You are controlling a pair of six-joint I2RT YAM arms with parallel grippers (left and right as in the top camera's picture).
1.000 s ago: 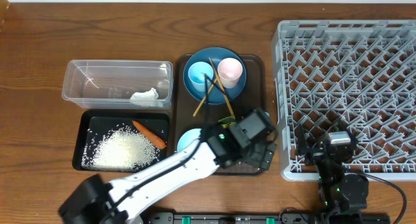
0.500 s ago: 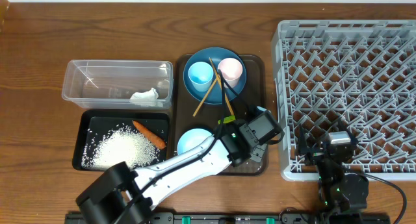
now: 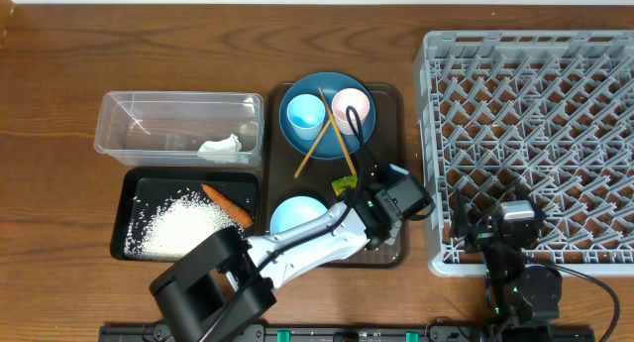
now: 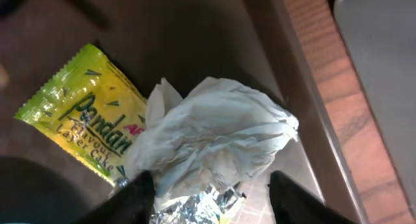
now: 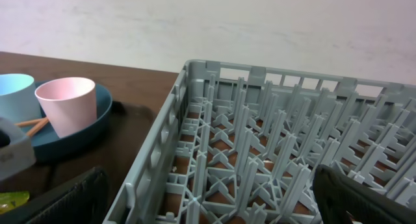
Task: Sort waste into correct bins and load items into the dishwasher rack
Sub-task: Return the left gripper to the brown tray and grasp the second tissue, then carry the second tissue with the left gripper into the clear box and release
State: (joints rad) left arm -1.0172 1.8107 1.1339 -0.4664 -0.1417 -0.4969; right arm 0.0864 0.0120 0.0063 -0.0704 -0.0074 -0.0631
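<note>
You see the white tissue (image 4: 214, 130) between the two fingers of your left gripper (image 4: 211, 188), partly covering the wrapper (image 4: 78, 113) at 9 o'clock.

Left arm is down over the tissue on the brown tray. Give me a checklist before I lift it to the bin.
1. Left claw straddles the crumpled tissue: ok.
2. Firm hold on the tissue: cannot tell.
3. Snack wrapper clear of the claw: not ok, its foil end sits inside the claw, under the tissue.
4. Clear box open-topped, with room: ok.
5. Right claw open, at the rack, off the likely path: ok.
</note>
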